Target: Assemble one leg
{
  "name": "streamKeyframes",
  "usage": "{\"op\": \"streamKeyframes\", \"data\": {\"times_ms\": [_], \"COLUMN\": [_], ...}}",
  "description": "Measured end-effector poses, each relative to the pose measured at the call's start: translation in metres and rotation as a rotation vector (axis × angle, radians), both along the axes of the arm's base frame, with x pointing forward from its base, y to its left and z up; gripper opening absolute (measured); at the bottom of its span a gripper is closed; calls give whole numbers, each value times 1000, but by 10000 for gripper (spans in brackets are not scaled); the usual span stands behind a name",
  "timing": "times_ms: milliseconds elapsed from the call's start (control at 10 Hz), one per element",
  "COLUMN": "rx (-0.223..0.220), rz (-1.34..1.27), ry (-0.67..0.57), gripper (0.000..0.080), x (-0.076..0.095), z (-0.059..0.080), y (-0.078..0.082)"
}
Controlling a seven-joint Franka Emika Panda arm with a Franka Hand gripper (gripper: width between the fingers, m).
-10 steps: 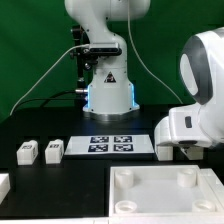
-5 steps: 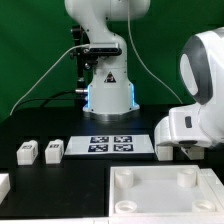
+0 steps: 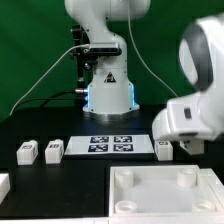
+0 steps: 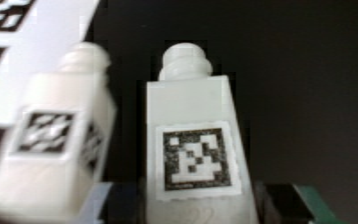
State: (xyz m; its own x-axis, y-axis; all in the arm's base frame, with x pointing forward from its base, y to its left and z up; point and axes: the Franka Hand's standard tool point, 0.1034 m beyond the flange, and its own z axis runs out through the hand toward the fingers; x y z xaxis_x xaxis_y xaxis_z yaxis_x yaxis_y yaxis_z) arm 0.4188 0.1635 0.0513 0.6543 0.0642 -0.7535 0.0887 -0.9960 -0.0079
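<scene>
— Arm [image 3: 195, 105] has barely moved in the exterior view, with an uncovered leg [image 3: 163, 150] on the desk [image 3: 60, 175], just off the marker board [image 3: 112, 143].

— And the end effector?

— End effector [image 4: 202, 206] is closed on a leg. Its fingers [image 4: 293, 201] flank the base of the leg [image 4: 194, 120]. A neighbour [image 4: 60, 130] lies just beside it.

— Same leg outside?

— No, it is the one under the gripper, not the uncovered one.
</scene>
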Motion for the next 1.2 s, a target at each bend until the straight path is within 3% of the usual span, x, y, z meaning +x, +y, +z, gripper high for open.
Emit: {"op": "streamKeyframes", "data": {"times_ms": [200,400,600,1000,1100,1200], "rx": [50,88,115,156,170,179], "rz": [14,-3,-22,-29,-23,-7], "ry": [-83,-310,-571,-985,-1065,-1152], "gripper": [294,294,294,294,294,295], "x": [24,56,79,88,101,125], "z": [27,65,88,83,79,94], "y": [-13,-30,-43,-42,-42,-46]}}
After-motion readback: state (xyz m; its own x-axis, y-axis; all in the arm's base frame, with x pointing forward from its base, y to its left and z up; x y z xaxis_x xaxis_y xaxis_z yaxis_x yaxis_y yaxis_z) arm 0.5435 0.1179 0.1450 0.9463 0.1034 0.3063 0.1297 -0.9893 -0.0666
